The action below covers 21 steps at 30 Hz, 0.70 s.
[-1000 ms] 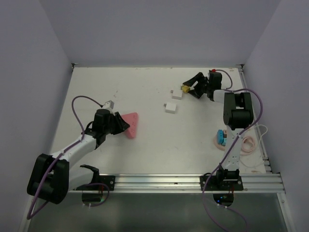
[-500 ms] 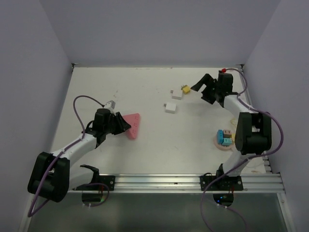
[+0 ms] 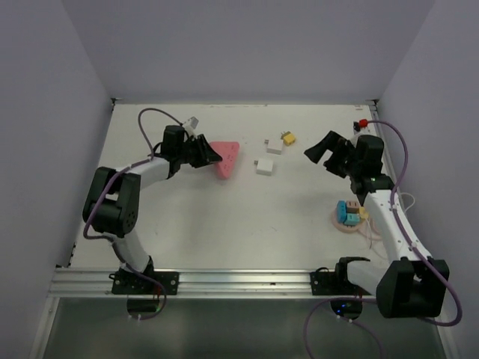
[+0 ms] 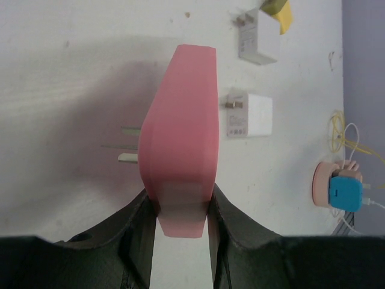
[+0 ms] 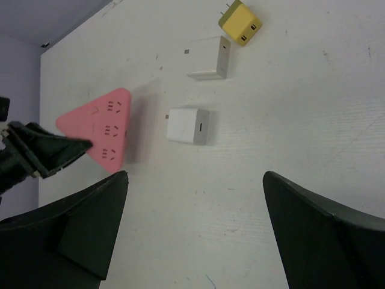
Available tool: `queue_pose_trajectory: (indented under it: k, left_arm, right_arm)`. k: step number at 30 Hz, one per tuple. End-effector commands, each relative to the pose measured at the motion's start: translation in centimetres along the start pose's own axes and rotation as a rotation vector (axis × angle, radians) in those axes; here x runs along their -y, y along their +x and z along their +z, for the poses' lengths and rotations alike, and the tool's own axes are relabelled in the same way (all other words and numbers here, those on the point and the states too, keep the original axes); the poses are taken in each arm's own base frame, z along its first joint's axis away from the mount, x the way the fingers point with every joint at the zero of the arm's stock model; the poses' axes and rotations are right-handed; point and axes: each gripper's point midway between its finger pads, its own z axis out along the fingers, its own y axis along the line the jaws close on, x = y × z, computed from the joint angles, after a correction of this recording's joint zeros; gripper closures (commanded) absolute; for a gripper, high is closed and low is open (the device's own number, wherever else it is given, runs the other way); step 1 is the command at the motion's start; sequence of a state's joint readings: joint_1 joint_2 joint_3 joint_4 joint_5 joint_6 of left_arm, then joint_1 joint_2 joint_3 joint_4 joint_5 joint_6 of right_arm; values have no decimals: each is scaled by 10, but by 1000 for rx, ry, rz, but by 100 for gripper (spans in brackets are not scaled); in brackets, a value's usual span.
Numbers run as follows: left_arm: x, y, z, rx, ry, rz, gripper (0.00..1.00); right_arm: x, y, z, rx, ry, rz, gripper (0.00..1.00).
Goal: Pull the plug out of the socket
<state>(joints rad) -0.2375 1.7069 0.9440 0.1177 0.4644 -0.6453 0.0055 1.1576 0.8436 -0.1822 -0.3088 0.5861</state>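
Left end effector (image 4: 180, 212) pinching one corner of the pink triangular plastic socket block (image 4: 180, 132), far left-centre over the table (image 3: 224, 224). Judged rigid, light, smooth-shelled: grip flat faces. Right end effector (image 5: 195, 177) spread, empty. White cube plug (image 5: 187, 126) lies apart, rightward.

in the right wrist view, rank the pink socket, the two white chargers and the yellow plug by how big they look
1. pink socket, clearly largest
2. near white charger and far white charger: look alike, no ranking
3. yellow plug, slightly smaller, though nearest to the camera
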Motion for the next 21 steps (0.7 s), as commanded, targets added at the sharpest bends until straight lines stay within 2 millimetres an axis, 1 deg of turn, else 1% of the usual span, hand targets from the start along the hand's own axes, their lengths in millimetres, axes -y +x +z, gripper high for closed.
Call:
queue_pose_trajectory:
  k: [1, 2, 3, 5, 6, 8, 10, 12, 13, 16, 17, 18, 20, 21]
  left_arm:
    - [41, -38, 26, 20, 220, 51, 100]
    - [41, -41, 34, 13, 235, 46, 100]
    - [38, -46, 48, 4, 242, 41, 100]
    - [38, -52, 60, 2, 260, 40, 100]
    - [36, -56, 70, -2, 268, 34, 100]
    - [37, -60, 78, -8, 286, 20, 100]
    - [34, -61, 91, -17, 285, 7, 100]
    - [28, -56, 104, -37, 277, -7, 100]
    - [25, -51, 108, -51, 267, -15, 97]
    - [17, -43, 117, -68, 246, -34, 83]
    - [14, -41, 118, -72, 235, -38, 75]
    - [11, -38, 118, -74, 221, -43, 70]
    - [4, -36, 116, -67, 194, -49, 56]
    - [4, -36, 116, -64, 189, -50, 52]
  right_arm:
    - [3, 13, -16, -25, 8, -34, 1]
    - [3, 13, -18, -23, 5, -38, 1]
    - [1, 14, -21, -20, -1, -41, 1]
    - [3, 20, -23, -35, 0, -37, 1]
    - [4, 22, -25, -33, 2, -38, 1]
    - [7, 24, -26, -37, 16, -35, 1]
    - [9, 25, -28, -35, 21, -39, 1]
    - [10, 25, -28, -37, 28, -44, 1]
    - [10, 25, -28, -39, 32, -46, 1]
    - [13, 24, -31, -41, 58, -56, 1]
    - [15, 24, -32, -42, 68, -57, 1]
    - [17, 24, -33, -43, 83, -62, 1]
    - [29, 24, -38, -47, 160, -54, 1]
    - [32, 24, -40, -49, 179, -56, 1]
